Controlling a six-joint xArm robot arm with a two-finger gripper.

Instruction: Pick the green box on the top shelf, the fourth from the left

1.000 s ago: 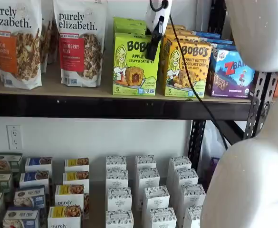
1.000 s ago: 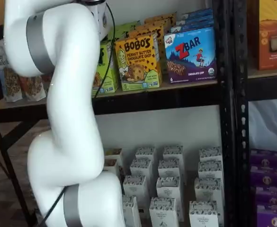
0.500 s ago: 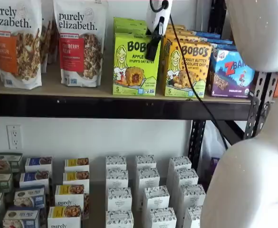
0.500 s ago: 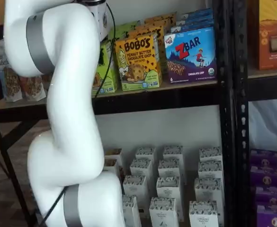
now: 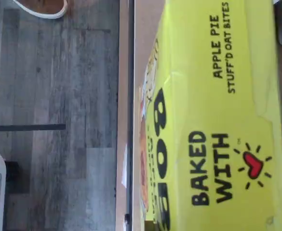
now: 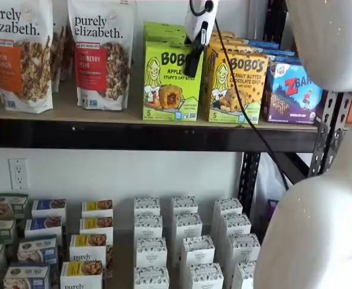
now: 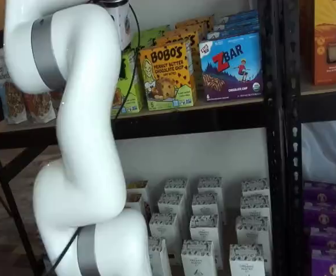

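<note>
We judge the green box [image 6: 171, 81], upright at the top shelf [image 6: 133, 114] front edge beside the orange Bobo's box [image 6: 236, 87], a light, crushable carton best pinched across its narrow sides, though whether the gripper [image 6: 192, 63] is closed we cannot tell

Plain white wall [image 6: 115, 174] behind the black metal rack upright [image 7: 275, 115], with a white electrical outlet [image 6: 18, 173] low at one side. Grey wood-plank floor [image 5: 54, 86] below, seen from the wrist view. Even, soft light throughout, without hard shadows.
</note>
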